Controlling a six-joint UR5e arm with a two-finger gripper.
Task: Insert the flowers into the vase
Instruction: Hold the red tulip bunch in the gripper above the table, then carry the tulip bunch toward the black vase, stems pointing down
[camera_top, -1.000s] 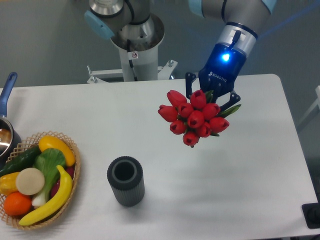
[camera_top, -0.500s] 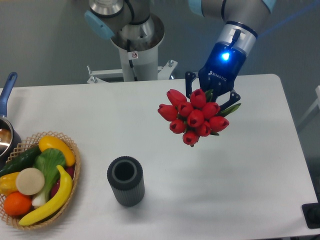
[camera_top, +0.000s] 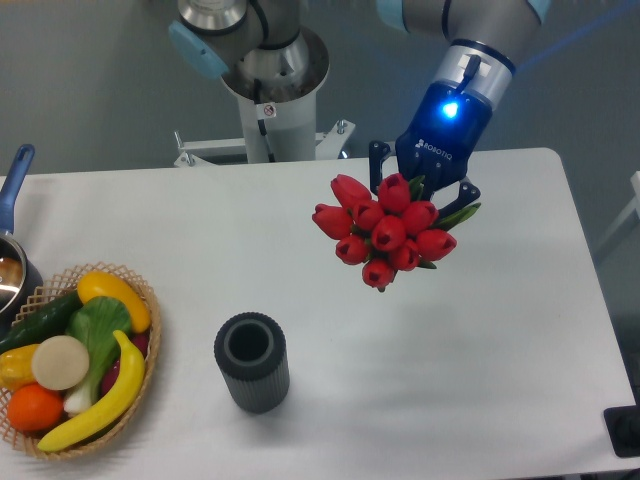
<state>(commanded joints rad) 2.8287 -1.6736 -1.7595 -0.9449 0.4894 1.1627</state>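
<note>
The fixed camera shows the gripper (camera_top: 420, 195) clamped on the flowers (camera_top: 385, 233), held above the table (camera_top: 520, 330), well apart from the vase (camera_top: 251, 361) standing upright near the basket (camera_top: 150, 340). To do well, I judge the stems should point straight down over the mouth before lowering, since the bunch looks wider than the opening

On your white table (camera_top: 500, 350), a wicker basket (camera_top: 148, 330) of toy fruit (camera_top: 75, 365) sits at the left edge, beside a blue-handled pot (camera_top: 14, 250).
</note>
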